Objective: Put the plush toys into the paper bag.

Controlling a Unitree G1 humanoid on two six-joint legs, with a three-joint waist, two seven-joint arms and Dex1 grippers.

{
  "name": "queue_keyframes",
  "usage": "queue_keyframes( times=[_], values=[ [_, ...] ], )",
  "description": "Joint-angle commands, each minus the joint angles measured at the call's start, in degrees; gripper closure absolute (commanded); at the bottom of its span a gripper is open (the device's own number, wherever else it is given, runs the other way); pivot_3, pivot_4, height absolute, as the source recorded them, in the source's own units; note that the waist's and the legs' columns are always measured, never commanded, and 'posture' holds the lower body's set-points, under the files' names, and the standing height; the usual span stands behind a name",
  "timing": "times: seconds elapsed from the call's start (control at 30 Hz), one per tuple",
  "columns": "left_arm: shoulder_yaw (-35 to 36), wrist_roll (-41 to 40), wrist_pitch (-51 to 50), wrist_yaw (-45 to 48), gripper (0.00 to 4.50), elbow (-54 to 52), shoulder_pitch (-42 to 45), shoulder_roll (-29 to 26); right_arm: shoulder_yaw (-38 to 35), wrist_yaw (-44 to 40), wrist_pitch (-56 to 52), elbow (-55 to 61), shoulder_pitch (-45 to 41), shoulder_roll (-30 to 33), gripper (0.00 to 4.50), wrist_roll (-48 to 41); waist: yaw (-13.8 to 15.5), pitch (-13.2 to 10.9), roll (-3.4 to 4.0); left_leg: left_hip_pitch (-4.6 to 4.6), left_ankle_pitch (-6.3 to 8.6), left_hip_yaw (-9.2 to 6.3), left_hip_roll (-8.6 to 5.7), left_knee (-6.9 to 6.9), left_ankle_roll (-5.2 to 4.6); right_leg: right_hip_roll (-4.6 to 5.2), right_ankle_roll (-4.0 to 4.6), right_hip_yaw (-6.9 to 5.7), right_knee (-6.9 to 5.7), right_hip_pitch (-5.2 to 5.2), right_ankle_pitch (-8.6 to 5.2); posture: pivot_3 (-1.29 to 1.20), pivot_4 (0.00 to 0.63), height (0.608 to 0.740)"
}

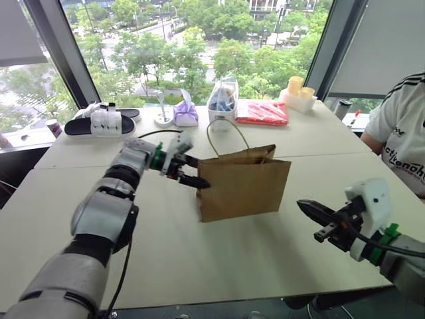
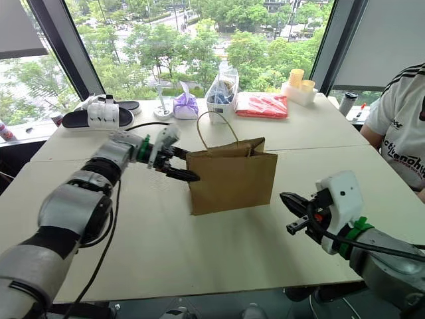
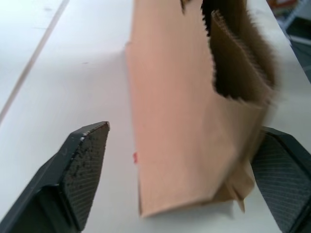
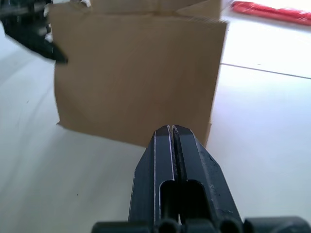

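The brown paper bag [image 1: 244, 183] stands upright in the middle of the table, its cord handle [image 1: 226, 133] looping above the open top. My left gripper [image 1: 191, 171] is at the bag's left narrow side, open. In the left wrist view its two fingers [image 3: 85, 160] stand wide apart, with that side of the bag [image 3: 180, 111] between them and not pinched. My right gripper [image 1: 304, 208] hovers off the bag's right side, shut and empty, pointing at the bag [image 4: 136, 73]. The plush toys are out of view.
Along the table's far edge lie black sandals [image 1: 99, 123], a purple pouch [image 1: 185, 113], a clear plastic bag with blue contents [image 1: 222, 100], a red packet [image 1: 262, 111] and yellow cups [image 1: 299, 90]. A person in a white shirt [image 1: 402, 133] sits at the right.
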State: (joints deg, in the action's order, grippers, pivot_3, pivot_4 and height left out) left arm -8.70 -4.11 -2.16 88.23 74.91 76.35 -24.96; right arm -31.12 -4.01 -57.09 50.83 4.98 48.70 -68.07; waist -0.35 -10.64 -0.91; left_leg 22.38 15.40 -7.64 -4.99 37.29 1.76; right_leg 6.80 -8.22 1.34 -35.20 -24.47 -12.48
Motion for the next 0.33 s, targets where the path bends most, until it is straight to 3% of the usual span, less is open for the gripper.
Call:
queue_keyframes(
  times=[0.03, 0.2, 0.33],
  values=[
    [4.64, -3.28, -5.08, 3.05, 0.06, -5.79, -1.5, -4.08, 2.28, -3.15, 2.03, -1.66, -2.17, 2.34, 4.5, 2.51, -0.23, 0.0, 0.0, 0.01, 0.0, -0.02, 0.0, 0.0, 0.0, 0.0, -0.01, -0.02, -0.01, 0.0, -0.01, 0.0, 0.15, 0.74],
    [9.7, -13.2, -26.06, 2.8, 0.06, -36.9, -17.83, -10.83, 6.29, -10.42, 4.05, -6.59, -4.64, 5.63, 4.5, 7.86, -0.89, 0.02, 0.06, -0.02, 0.0, -0.04, 0.06, -0.06, 0.0, 0.0, -0.03, 0.01, -0.04, -0.04, -0.02, 0.0, 0.15, 0.74],
    [15.76, -23.17, -43.33, -7.14, 0.06, -67.38, -35.68, -12.36, 8.27, -15.33, 4.92, -9.22, -6.4, 7.63, 4.5, 10.88, -0.53, 0.02, 0.05, 0.02, 0.0, -0.11, 0.28, -0.05, 0.01, -0.02, -0.02, 0.03, -0.02, -0.07, -0.02, 0.0, 0.15, 0.74]
  ],
)
